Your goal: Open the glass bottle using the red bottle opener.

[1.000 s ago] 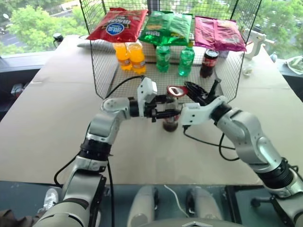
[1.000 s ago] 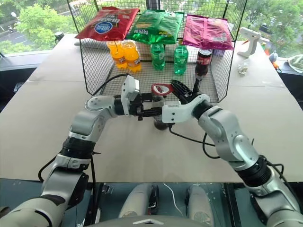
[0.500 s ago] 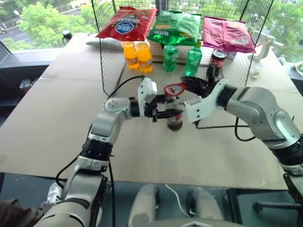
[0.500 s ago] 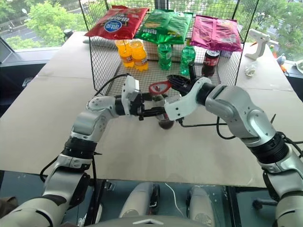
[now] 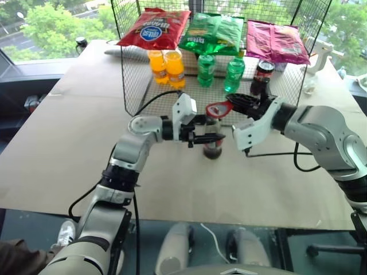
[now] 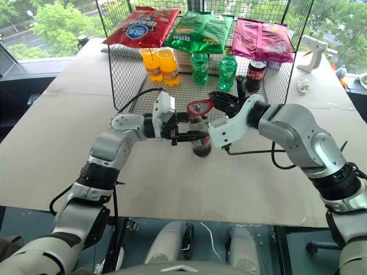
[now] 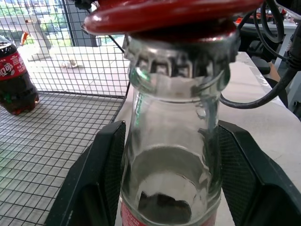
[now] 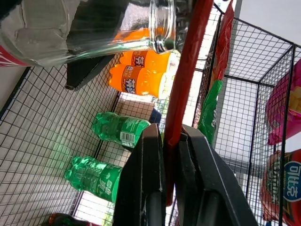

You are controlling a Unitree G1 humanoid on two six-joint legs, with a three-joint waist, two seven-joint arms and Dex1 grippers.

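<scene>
Left gripper [image 7: 170, 188] fingers [image 7: 101, 179] clamped on either side of the glass bottle [image 6: 200, 140], just below its neck. Bottle upright on the table [image 6: 51, 143], just in front of the wire basket [image 6: 123, 80]. Right gripper [image 8: 171, 155] pinched tight on the handle of the red bottle opener [image 6: 199, 106], loop head laid over the bottle's cap. Behind, inside the basket: orange bottles [image 6: 160, 64], green bottles [image 6: 213, 67], a dark cola bottle [image 6: 254, 75].

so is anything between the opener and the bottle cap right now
Nothing visible. The opener, held in the right gripper, has its loop head lying right over the cap of the bottle. The left gripper has its jaws on either side of the neck, below the cap and out of the way.
</scene>
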